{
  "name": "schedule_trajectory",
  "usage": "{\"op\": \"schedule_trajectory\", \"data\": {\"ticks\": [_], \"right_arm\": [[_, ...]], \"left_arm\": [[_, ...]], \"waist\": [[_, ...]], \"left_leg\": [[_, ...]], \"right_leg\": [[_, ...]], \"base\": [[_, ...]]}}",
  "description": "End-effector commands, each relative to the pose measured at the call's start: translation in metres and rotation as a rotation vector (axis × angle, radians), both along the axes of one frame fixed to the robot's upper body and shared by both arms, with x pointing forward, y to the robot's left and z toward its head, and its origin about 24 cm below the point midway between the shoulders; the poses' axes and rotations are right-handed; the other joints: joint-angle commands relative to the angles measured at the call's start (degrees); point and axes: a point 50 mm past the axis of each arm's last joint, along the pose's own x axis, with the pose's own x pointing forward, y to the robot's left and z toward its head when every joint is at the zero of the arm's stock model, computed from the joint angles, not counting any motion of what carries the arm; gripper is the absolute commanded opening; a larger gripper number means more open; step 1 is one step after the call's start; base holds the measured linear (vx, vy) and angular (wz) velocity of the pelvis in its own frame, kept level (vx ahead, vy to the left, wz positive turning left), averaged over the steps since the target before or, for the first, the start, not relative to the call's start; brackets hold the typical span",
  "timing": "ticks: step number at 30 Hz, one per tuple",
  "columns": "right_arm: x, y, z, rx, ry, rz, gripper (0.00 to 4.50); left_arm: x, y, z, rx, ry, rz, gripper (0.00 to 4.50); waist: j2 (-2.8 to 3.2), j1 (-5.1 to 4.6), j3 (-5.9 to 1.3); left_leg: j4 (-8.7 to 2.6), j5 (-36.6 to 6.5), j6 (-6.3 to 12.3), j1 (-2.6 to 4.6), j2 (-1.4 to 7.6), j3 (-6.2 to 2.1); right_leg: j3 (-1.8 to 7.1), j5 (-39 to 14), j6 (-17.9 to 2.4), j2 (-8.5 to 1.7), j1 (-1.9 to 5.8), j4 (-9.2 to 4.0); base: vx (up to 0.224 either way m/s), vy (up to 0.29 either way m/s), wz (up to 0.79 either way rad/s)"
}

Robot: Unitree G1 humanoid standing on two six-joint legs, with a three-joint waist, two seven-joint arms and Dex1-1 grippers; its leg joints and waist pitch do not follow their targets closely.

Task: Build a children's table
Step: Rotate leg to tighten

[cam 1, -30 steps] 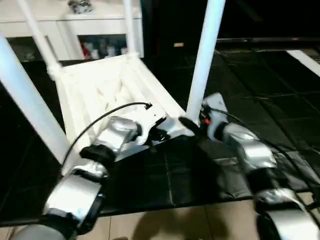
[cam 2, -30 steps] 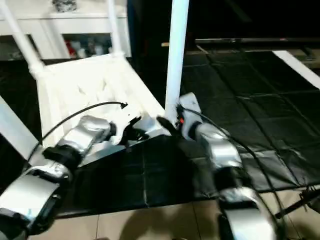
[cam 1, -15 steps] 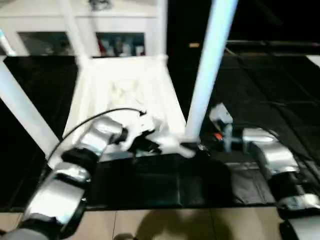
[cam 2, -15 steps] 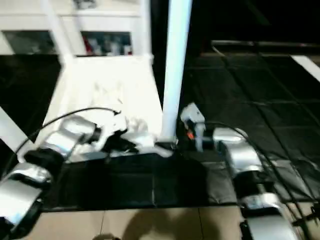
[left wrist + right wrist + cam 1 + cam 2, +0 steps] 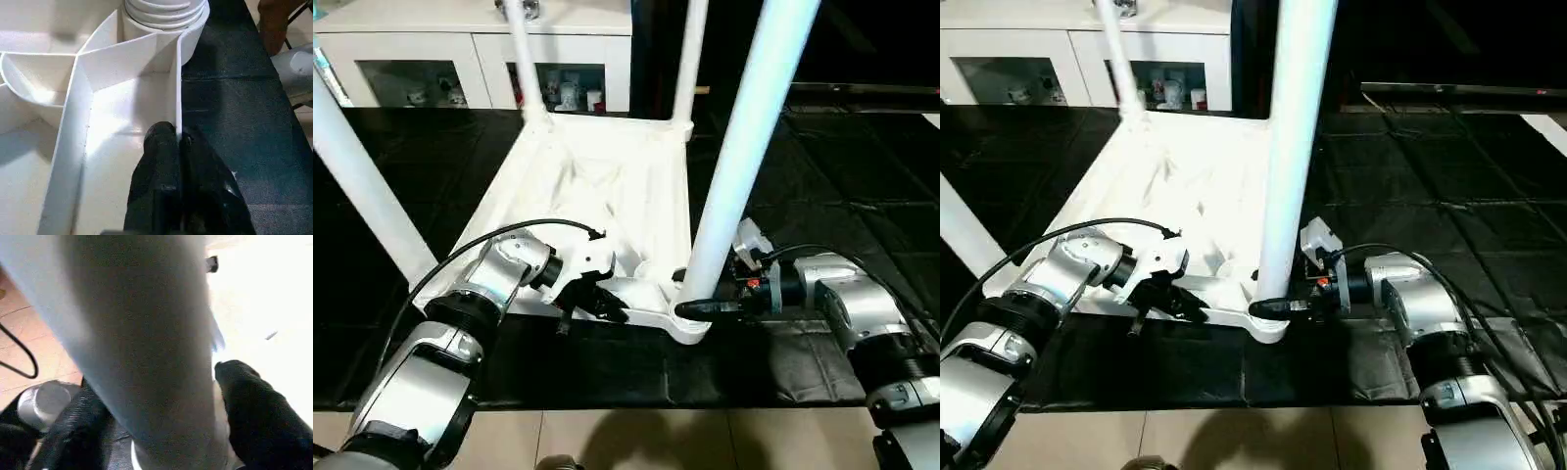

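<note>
The children's table lies upside down on a black mat, its ribbed underside (image 5: 597,186) facing up. Its white legs stand in the corner sockets: two far legs (image 5: 524,59) and a near left leg (image 5: 362,186). My left gripper (image 5: 178,134) is shut on the thin near rim (image 5: 176,88) of the top, one finger on each side. The near right leg (image 5: 744,166) rises from its socket (image 5: 690,328). My right gripper (image 5: 700,294) reaches in from the right at that leg's base, and its fingers (image 5: 259,416) lie against both sides of the leg.
A white glass-door cabinet (image 5: 431,39) stands behind the table. The black mat (image 5: 636,362) ends near me at a strip of tan floor (image 5: 656,441). More mat stretches to the right of the table (image 5: 862,166).
The camera has swung, shifting the whole picture. My right gripper, a little off the leg half a second ago, now has its fingers around the leg's base. The left gripper stays on the rim.
</note>
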Motion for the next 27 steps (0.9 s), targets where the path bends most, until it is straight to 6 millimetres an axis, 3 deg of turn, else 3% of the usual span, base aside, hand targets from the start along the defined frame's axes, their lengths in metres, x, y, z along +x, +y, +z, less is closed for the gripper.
{"op": "schedule_trajectory", "data": {"ticks": [1,8,16,20,22,27], "right_arm": [[0.002,-0.001,0.005,-0.003,-0.004,0.016,2.81],[0.000,0.000,0.005,0.004,0.011,0.032,2.38],[0.004,0.011,-0.001,0.027,-0.003,-0.103,2.22],[0.010,0.022,-0.009,0.000,-0.017,-0.246,2.12],[0.022,0.040,-0.015,0.004,0.000,-0.424,2.12],[0.035,0.065,-0.017,-0.017,0.010,-0.601,2.10]], "left_arm": [[0.000,-0.006,0.010,-0.013,-0.022,-0.068,0.00],[0.001,-0.004,0.010,-0.009,-0.028,-0.056,0.00],[0.013,-0.012,0.013,-0.080,-0.031,0.141,0.00],[0.019,-0.022,0.015,-0.100,-0.031,0.227,0.00],[0.025,-0.036,0.017,-0.132,-0.033,0.322,0.00],[0.034,-0.054,0.021,-0.168,-0.061,0.491,0.00]], "waist": [[0.04,-0.40,-4.71],[-0.03,-0.39,-4.63],[-0.33,-0.44,-4.46],[-0.29,-1.26,-4.34],[-0.36,-2.72,-4.40],[-0.39,-4.55,-4.43]], "left_leg": [[-3.36,-7.1,4.11,0.23,1.76,-0.14],[-3.39,-7.8,3.90,0.34,1.70,-0.08],[-3.46,-7.9,3.26,0.34,1.52,-0.07],[-3.62,-8.4,2.34,0.23,1.40,-0.13],[-3.66,-7.6,1.61,0.03,1.11,-0.23],[-3.44,-6.9,2.18,-0.15,0.59,-0.16]], "right_leg": [[3.28,-12.3,-10.5,-4.36,3.80,-3.64],[3.27,-13.4,-10.4,-4.36,3.76,-3.81],[3.18,-16.8,-8.8,-4.38,3.76,-4.16],[3.12,-18.6,-7.9,-4.27,3.76,-4.35],[3.06,-17.7,-8.0,-4.20,3.93,-4.27],[2.94,-17.9,-8.6,-4.10,4.16,-4.67]], "base": [[0.000,0.000,0.00],[0.000,0.000,0.00],[0.000,0.000,0.00],[0.000,0.000,0.00],[0.000,0.000,0.00],[0.000,0.000,0.00]]}}
